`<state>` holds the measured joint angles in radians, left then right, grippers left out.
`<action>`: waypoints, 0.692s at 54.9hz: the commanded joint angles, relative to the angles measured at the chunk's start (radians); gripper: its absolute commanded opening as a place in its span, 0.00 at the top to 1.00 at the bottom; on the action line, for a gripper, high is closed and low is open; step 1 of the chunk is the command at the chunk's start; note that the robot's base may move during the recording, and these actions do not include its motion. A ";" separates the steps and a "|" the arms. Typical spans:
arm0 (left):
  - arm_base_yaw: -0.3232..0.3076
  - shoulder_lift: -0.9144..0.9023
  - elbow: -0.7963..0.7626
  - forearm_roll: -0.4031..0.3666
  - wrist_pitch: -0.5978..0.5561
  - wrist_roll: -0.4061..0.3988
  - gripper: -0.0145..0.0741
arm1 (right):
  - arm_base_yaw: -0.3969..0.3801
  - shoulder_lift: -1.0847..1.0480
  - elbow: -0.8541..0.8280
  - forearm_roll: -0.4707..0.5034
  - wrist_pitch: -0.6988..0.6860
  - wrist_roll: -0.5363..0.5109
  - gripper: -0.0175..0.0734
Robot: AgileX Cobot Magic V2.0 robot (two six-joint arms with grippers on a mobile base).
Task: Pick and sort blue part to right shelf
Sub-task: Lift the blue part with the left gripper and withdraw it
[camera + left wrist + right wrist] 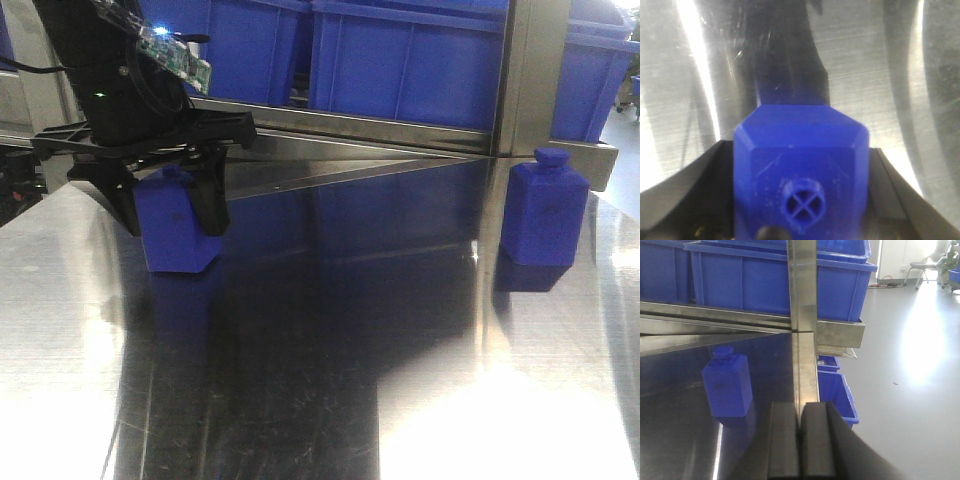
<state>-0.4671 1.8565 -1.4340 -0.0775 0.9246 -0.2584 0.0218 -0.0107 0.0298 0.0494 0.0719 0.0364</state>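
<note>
Blue and squat, the blue part (pixel 175 225) sits between the black fingers of the left pincer (pixel 172 222), which is clamped on its two flat sides at the left of the steel surface (pixel 300 390). Its long axis runs up into the pincer, knob toward the wrist and base toward the surface; whether it rests there or hangs just clear cannot be told. A second blue part (pixel 545 215) stands upright and free well to the right, ahead of the right pincer (pixel 800 440), whose fingers are pressed together on nothing. The shelf (pixel 400 140) with its bins (pixel 400 60) lies behind and above, so the carry likely goes up, back and rightward, with the left arm bearing the load.
</note>
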 commanded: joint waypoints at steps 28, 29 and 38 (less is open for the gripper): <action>-0.003 -0.751 0.350 0.278 -0.278 0.046 0.43 | -0.003 -0.017 -0.009 0.011 -0.131 -0.002 0.77; -0.003 -0.775 0.369 0.278 -0.293 0.046 0.43 | -0.003 -0.017 -0.009 0.014 -0.135 -0.002 0.77; -0.003 -1.039 0.577 0.292 -0.473 0.046 0.43 | -0.003 -0.016 -0.070 0.035 -0.113 -0.002 0.77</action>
<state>-0.4671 0.9222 -0.9043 0.1961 0.6140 -0.2090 0.0218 -0.0107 0.0252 0.0746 0.0338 0.0364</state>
